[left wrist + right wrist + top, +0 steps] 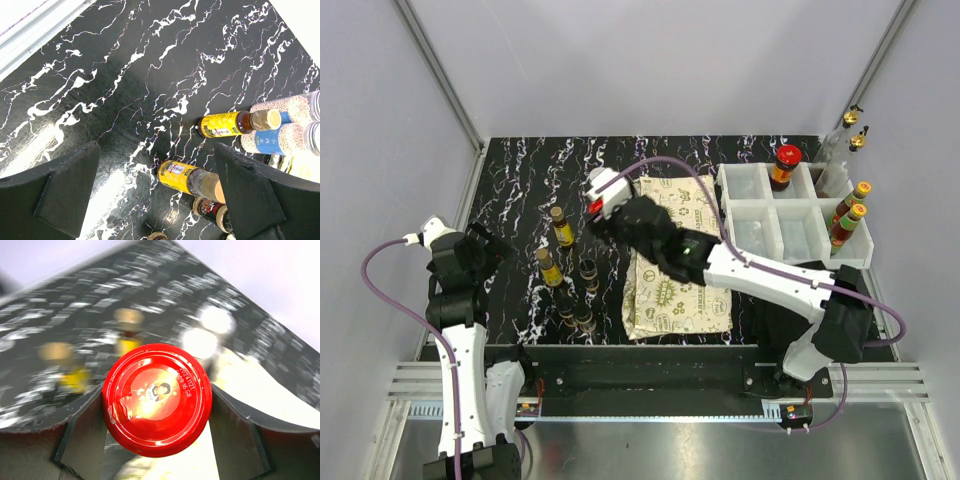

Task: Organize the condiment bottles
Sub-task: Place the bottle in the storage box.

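Note:
My right gripper (157, 407) is shut on a jar with a wide red cap (157, 399), one finger on each side of the cap. From above, that jar (595, 206) hangs over the dark marble table, left of the cloth. Several condiment bottles stand loose on the table: two with yellow labels (561, 226) (549, 266) and dark ones (589, 272) (582, 318). My left gripper (157, 192) is open and holds nothing, above bare table left of both yellow-label bottles (190, 177), with clear jars (280, 140) beyond them.
White compartment bins (752, 226) sit at the right, with a red-capped jar (785, 165) and gold-capped bottles (847, 222) in them. A cream patterned cloth (680, 290) lies mid-table under the right arm. Grey walls close in the table on three sides.

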`<act>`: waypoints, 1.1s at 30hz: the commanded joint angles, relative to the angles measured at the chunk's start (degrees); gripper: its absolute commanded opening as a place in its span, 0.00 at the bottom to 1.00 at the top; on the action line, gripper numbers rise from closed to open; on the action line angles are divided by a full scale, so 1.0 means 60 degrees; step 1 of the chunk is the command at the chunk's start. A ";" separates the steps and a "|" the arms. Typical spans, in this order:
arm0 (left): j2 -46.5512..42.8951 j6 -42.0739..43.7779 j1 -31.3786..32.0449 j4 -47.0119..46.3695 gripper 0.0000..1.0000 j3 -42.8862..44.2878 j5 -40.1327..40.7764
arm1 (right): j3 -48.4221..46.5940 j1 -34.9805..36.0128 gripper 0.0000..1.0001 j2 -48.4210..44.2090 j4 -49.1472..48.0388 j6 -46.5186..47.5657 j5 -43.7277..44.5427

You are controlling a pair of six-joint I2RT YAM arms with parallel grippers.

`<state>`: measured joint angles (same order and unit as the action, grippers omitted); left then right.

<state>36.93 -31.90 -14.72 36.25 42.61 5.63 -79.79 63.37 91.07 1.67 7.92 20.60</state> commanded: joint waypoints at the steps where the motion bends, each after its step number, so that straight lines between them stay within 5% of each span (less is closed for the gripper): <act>1: 0.0027 0.0160 0.0007 -0.0607 0.99 0.0003 -0.0308 | 0.0216 -0.1375 0.00 -0.1392 -0.1099 -0.0251 0.1064; 9: 0.0159 0.0146 -0.0066 -0.0680 0.99 -0.0012 -0.0527 | 0.1154 -0.4185 0.00 -0.2477 -0.0909 -0.0544 0.1093; 23: 0.0495 0.0146 -0.0139 -0.0797 0.99 0.0003 -0.0850 | 0.1243 -0.9459 0.00 -0.2141 -0.0733 -0.1861 0.0070; 33: 0.0730 0.0160 -0.0315 -0.0871 0.99 -0.0026 -0.1172 | 0.1023 -1.0986 0.00 -0.1088 -0.1127 -0.3179 -0.0913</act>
<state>41.19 -31.73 -16.16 34.15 42.59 1.15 -69.82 -0.89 83.79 4.16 -6.74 18.74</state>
